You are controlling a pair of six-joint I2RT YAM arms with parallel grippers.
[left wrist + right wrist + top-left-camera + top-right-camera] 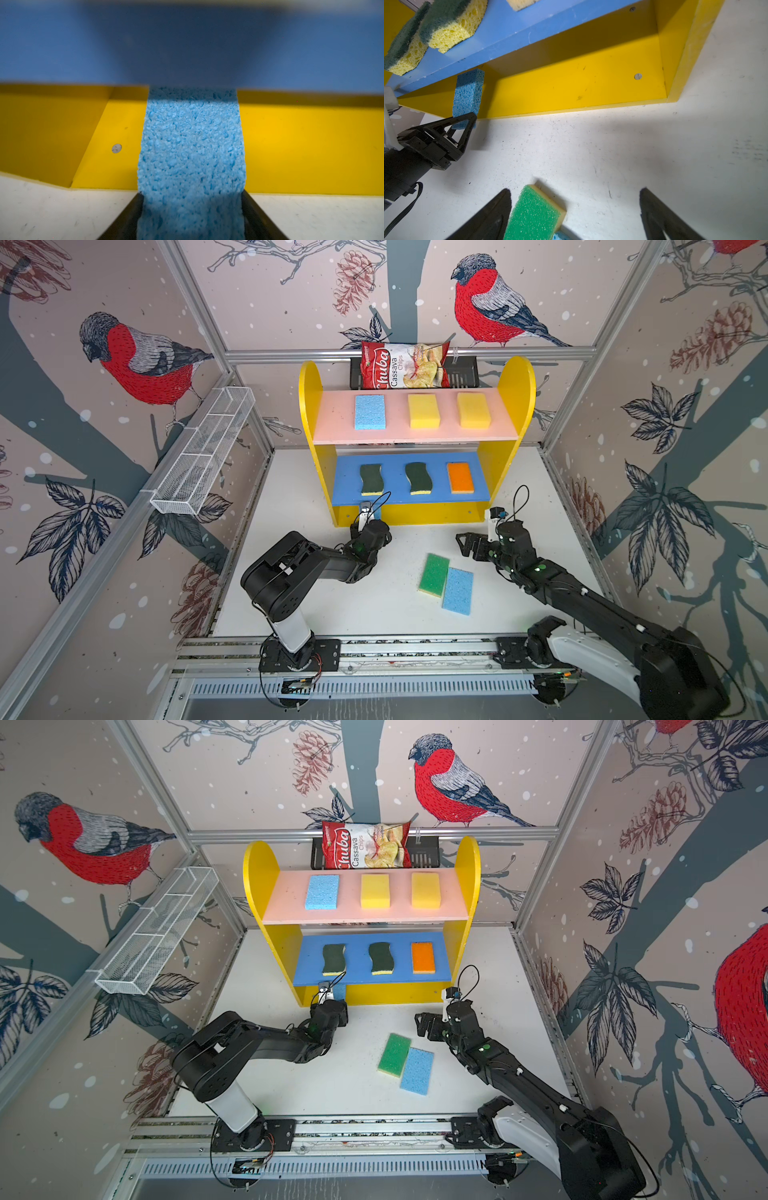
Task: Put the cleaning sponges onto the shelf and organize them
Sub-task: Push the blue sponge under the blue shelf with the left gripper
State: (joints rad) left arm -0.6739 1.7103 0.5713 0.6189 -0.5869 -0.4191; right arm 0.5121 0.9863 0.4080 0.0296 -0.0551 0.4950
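1. A porous, blocky light blue sponge (191,145) is clamped by the left gripper (193,195), partly inside the smooth yellow bottom bay of the shelf (571,83).
2. The right gripper (575,191) is spread wide and empty, near the grainy green sponge (533,212).

This is a robotics lab test cell. An aluminium frame (407,353) boxes in a white tabletop (374,605), with bird-printed wall panels (137,427). A left arm (299,568) and a right arm (582,605) stand bolted to a front rail (415,649), facing a toy-bright shelf (311,406).
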